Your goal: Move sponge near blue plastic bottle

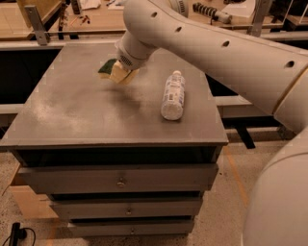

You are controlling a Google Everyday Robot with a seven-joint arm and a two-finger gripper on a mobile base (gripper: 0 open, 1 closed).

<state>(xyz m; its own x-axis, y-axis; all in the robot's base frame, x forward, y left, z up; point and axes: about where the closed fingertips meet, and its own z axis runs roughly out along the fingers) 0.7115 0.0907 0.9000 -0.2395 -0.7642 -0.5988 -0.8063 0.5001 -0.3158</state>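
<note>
The sponge [108, 66], dark green on top, is held in my gripper [118, 73] a little above the grey cabinet top [72, 110], near its middle back. The gripper's pale fingers are closed around the sponge's right end. The blue plastic bottle [173, 95], whitish with a white cap and a speckled bluish label, lies on its side to the right of the gripper, about a hand's width away. My big white arm [216, 48] comes in from the upper right.
The cabinet has several drawers [118, 178] below its top. Behind it are wooden benches with tools [211, 12]. A dark gap runs along the left [21, 72]. The floor [226, 211] is speckled.
</note>
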